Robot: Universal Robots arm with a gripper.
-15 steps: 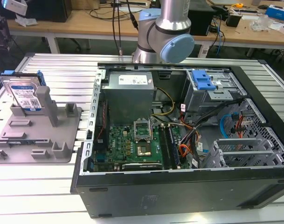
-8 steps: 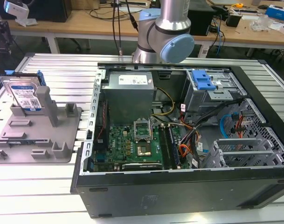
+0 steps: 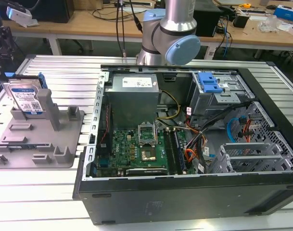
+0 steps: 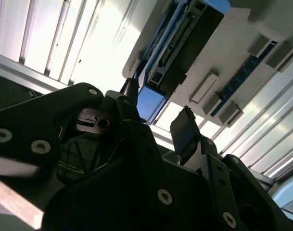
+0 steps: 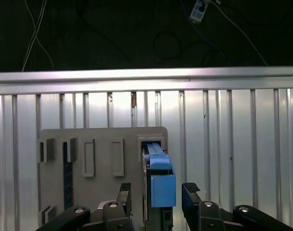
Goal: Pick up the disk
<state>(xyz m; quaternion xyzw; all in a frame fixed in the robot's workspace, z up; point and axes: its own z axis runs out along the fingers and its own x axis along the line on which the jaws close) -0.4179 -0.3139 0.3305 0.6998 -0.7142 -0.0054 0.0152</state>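
The disk (image 3: 26, 98) stands on edge in a slot at the back of the grey holder (image 3: 64, 144), near the exterior view's left. It is silver with a white-and-blue label and blue side rails. In the first wrist view my gripper (image 5: 157, 192) is open, and its two black fingers (image 5: 124, 192) stand either side of the disk's blue rail (image 5: 161, 168) without gripping it. The second wrist view shows the same from a slant: the gripper (image 4: 158, 118) straddles the rail end of the disk (image 4: 184, 43), with a gap at each pad (image 4: 184, 130).
An open computer case (image 3: 184, 144) with a blue drive-bay bracket (image 3: 209, 84) takes up the middle and the exterior view's right. The arm's base (image 3: 168, 33) rises behind it. The holder rests on a ribbed aluminium table (image 5: 233, 144), whose edge (image 5: 146, 77) lies beyond it.
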